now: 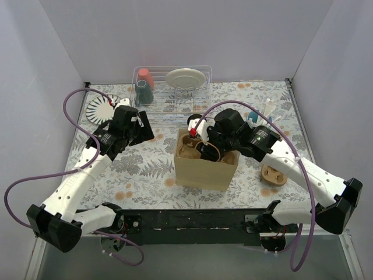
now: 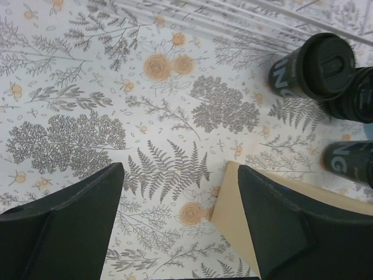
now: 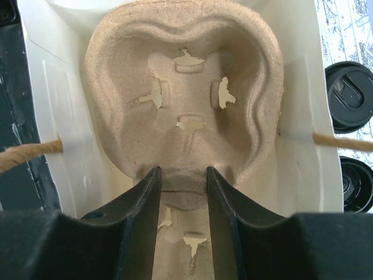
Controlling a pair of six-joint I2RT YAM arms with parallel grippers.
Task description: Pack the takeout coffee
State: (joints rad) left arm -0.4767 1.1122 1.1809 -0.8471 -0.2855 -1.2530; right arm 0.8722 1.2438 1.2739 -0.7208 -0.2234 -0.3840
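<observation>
Black cups [image 3: 349, 96], three, one paper bag [image 1: 204, 172]

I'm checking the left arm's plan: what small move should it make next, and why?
Probably swing the open, empty left tool toward the lidded black cup beyond the corner of the paper bag. It and the other two cups stand on the table, while the pulp cup carrier in the bag sits empty, gripped by the right tool.
</observation>
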